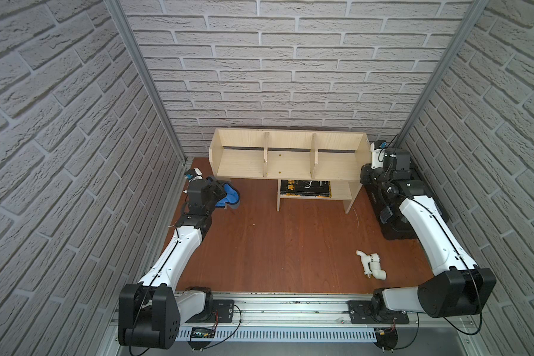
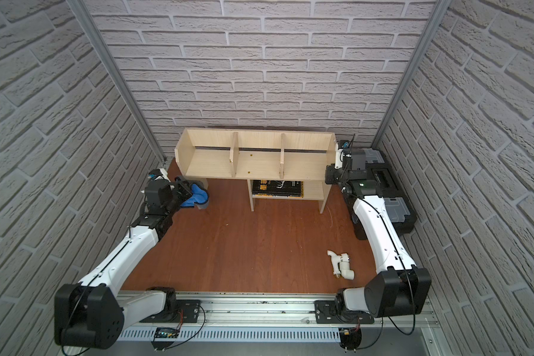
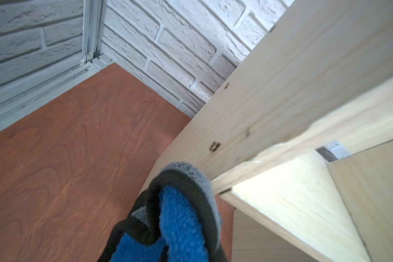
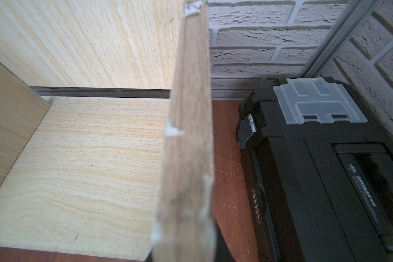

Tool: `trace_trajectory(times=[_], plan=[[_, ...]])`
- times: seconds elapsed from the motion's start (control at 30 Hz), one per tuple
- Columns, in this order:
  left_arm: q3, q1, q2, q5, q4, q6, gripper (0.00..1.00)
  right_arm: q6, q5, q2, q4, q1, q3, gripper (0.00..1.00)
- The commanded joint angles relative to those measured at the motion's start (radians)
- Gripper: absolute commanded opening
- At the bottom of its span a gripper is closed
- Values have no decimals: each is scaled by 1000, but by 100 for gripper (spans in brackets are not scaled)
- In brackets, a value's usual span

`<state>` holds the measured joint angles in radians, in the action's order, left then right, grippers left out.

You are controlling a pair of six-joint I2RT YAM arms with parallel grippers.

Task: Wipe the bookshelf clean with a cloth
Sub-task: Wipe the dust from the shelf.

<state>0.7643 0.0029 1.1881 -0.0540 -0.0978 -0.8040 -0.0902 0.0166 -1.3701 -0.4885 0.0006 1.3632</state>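
Protruding from the clamped left jaws, the cloth (image 1: 230,194) meets the bookshelf (image 1: 287,168) corner; right jaws pinch its end panel.

Left arm (image 1: 179,246) stretched forward and low, left gripper (image 1: 221,193) clamped tight on the cloth (image 1: 231,193), right arm (image 1: 429,234) reaching way out far-right — right gripper (image 1: 366,178) pinched on the bookshelf (image 1: 290,165) end panel, both elbows kinked back

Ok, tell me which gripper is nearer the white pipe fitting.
Right. The right gripper is at the right end of the bookshelf, directly behind the pipe fitting; the left gripper, holding the cloth, is by its opposite end.
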Motion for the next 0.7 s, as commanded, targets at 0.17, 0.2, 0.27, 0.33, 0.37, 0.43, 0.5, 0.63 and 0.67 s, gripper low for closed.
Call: trace_trajectory(times=[0.17, 0.2, 0.27, 0.33, 0.37, 0.43, 0.5, 0.63, 0.67], plan=[[-97, -13, 80, -17, -66, 8, 0, -82, -305, 13, 18, 15, -16, 3], [-96, -14, 78, -16, -65, 9, 0, -81, -304, 12, 16, 14, -16, 3], [-80, -19, 64, -11, -63, 13, 0, -81, -304, 17, 16, 14, -15, 3], [-38, -32, 42, -17, -37, 27, 0, -80, -304, 21, 15, 14, -13, 3], [-10, -42, 27, -20, -21, 40, 0, -79, -305, 22, 13, 14, -12, 3], [42, -67, 4, -21, 13, 59, 0, -81, -304, 23, 11, 14, -9, 3], [96, -98, -19, -13, 49, 80, 0, -81, -305, 23, 14, 14, -9, 3], [198, -162, -69, 1, 123, 138, 0, -82, -307, 18, 14, 13, -9, 3], [227, -181, -80, -6, 142, 157, 0, -80, -307, 17, 13, 14, -9, 3]])
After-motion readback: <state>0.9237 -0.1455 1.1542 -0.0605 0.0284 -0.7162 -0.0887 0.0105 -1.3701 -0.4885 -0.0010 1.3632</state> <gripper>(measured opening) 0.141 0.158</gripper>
